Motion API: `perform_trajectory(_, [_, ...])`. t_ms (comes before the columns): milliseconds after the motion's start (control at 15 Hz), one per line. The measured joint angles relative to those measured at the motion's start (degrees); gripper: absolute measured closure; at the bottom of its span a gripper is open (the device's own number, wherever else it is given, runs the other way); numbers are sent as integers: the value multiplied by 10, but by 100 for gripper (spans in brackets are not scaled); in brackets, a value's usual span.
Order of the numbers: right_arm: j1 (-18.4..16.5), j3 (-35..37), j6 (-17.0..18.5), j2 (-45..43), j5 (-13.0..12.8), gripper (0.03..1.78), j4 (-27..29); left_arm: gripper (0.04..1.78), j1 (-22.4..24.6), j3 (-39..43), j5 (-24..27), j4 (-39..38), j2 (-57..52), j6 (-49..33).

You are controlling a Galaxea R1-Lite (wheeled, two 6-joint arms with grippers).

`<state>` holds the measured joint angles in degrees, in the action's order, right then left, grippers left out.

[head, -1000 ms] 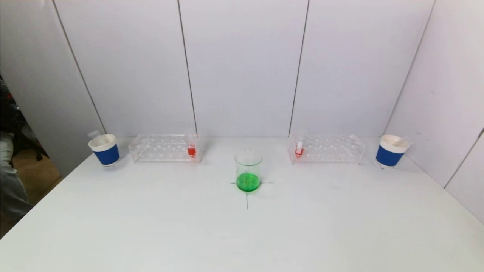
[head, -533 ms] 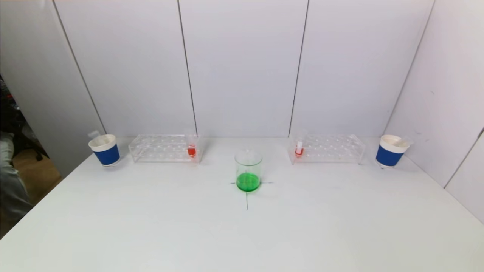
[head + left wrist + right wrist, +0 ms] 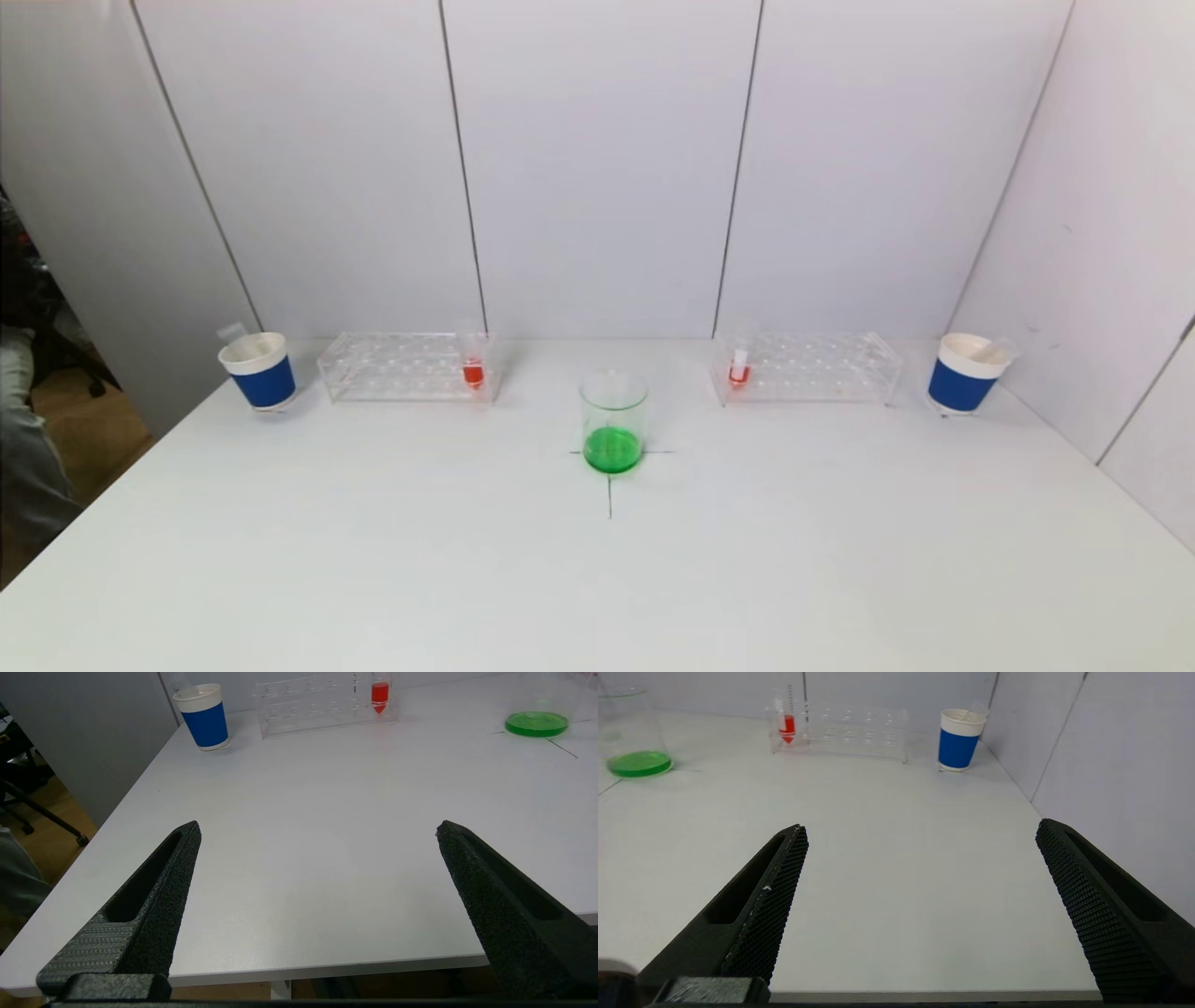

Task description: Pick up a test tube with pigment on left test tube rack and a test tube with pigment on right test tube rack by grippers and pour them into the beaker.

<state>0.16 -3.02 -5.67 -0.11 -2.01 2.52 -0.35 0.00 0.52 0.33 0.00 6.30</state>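
White table [image 3: 373, 560] fills head view; only wrist views show left end effector [image 3: 317, 830] and right end effector [image 3: 922, 828], both wide open, seemingly empty.

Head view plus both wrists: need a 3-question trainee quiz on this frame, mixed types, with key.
1. True or false: the left gripper is shut on a test tube.
2. What colour is the liquid in the beaker?
3. Where in the left rack does the red-filled tube stand? A: the end nearest the beaker. B: the end nearest the blue cup. C: the middle.

Key: 1 false, both it and the right gripper have jaws wide apart and hold nothing. 2 green. 3 A.
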Motion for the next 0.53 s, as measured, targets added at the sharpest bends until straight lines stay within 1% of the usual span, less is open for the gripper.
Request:
perform_trajectory(67, [0,8,2,0,14,4,0,6,0,0,0,0,0,0])
perform_trajectory(133, [1,15,4,0,20,4,-5,6,0,0,0,0,0,0])
perform_trajectory(267, [1,23,26,0,21,4,-18,6,0,0,0,0,0,0])
perform_trajectory(533, [1,27,36,0,17,4,-23,6,0,0,0,0,0,0])
